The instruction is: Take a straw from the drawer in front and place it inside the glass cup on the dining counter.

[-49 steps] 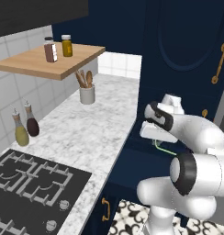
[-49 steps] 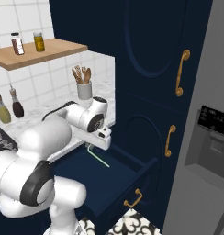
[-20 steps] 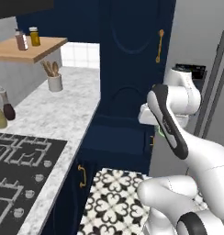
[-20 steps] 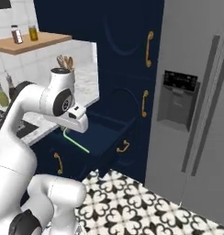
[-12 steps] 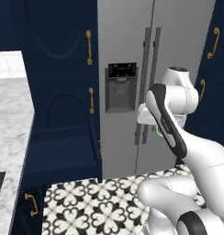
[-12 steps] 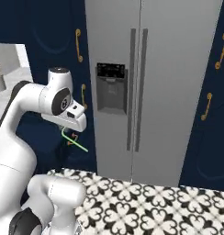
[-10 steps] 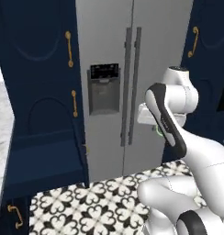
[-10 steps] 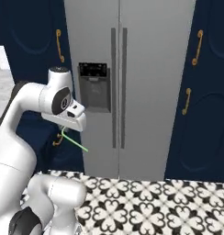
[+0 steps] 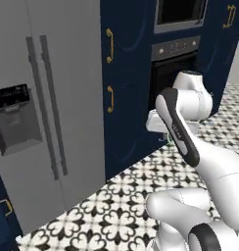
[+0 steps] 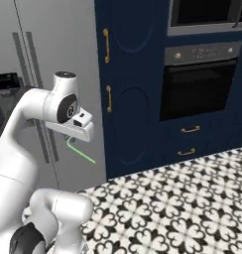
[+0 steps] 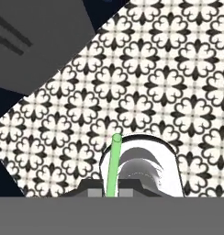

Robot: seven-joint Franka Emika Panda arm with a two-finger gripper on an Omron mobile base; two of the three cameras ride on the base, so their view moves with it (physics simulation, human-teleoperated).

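Observation:
My gripper (image 10: 70, 140) is shut on the straw (image 10: 83, 156), a thin light green stick that slants down and to the right from the fingers in the right base view. In the hand view the straw (image 11: 114, 164) rises between the two dark fingertips (image 11: 92, 188), over the patterned floor, with my gripper (image 11: 110, 191) closed tight around it. In the left base view a small green bit of the straw (image 9: 163, 139) peeks out under the hand, in front of the navy cabinets. The drawer's front shows at the lower left edge of the left base view; the glass cup and the dining counter are out of view.
A grey fridge (image 9: 38, 122) with a water dispenser stands at the left. Tall navy cupboard doors (image 10: 128, 84) with brass handles are beside it. A black built-in oven (image 10: 200, 87) is at the right. Black-and-white patterned floor tiles (image 10: 182, 198) spread below.
The whole picture has swept sideways as the base turned: the fridge slid to the left and the oven came into view. The gripper stays shut on the straw.

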